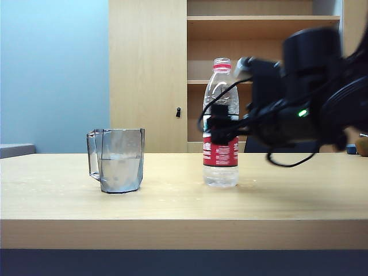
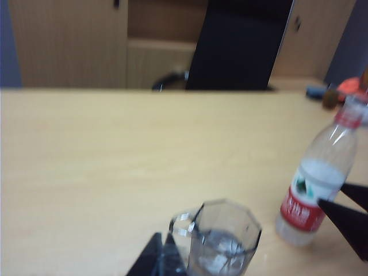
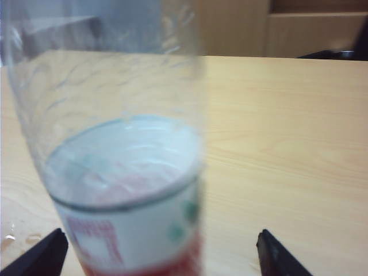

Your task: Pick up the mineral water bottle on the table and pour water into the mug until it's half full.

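Note:
The mineral water bottle stands upright and capless on the table, a little water left in its base. My right gripper is open at label height, and the bottle sits between its fingertips, nearer one than the other, with a clear gap to the far one. The mug stands to the left of the bottle, with water up to about half its height. In the left wrist view the mug is just beside my left gripper, whose fingers meet, shut and empty. The bottle shows there too.
A wooden cabinet and shelves stand behind the table, with a dark chair beyond its far edge. Small blue and orange objects lie at the far right of the table. A few water drops lie by the bottle.

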